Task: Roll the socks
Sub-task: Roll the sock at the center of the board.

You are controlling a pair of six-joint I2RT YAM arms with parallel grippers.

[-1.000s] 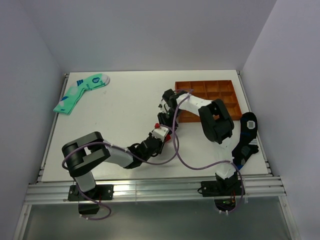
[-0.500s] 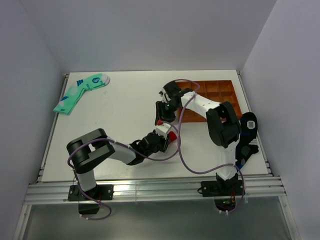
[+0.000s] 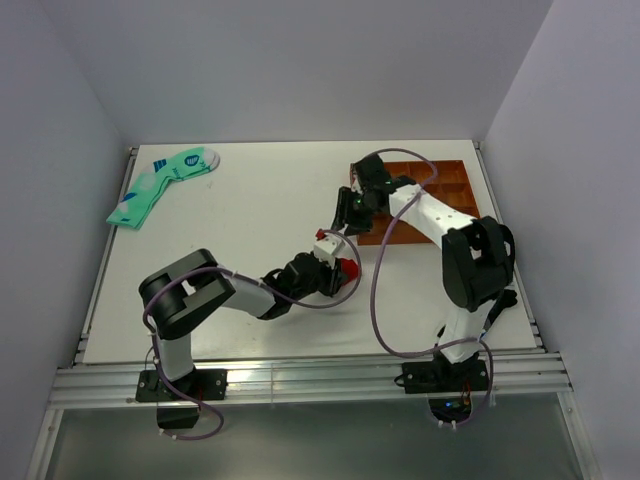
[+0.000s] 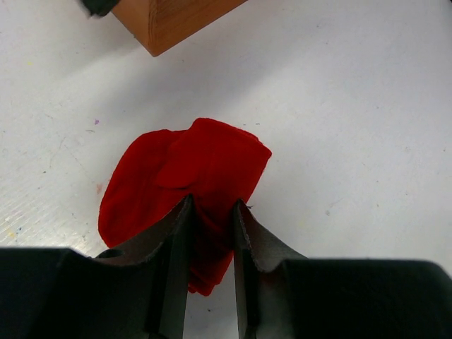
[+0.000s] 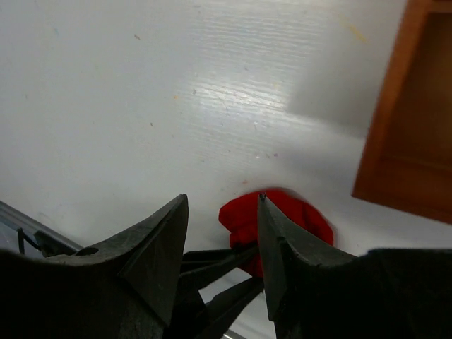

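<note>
The socks point(image 4: 194, 166) lie as a bunched red bundle in the middle of the left wrist view, flat on the white tabletop point(image 4: 353, 127). The left fingers point(image 4: 173, 244) reach in from the bottom edge and are clamped on the bundle's near edge, with red fabric squeezed into the narrow gap between them. In the top view the bundle sits a little right of centre, just below the lower left corner of the brown tray point(image 3: 405, 165), near it but apart from it. The right fingers point(image 5: 159, 240) hang above the tabletop, about half open with nothing held between them. In their own view the red bundle shows at lower centre, past one fingertip, and the tray runs along the right edge. A mint-green sock point(image 3: 160, 185) lies well apart, at the upper left of the tabletop in the top view.
</note>
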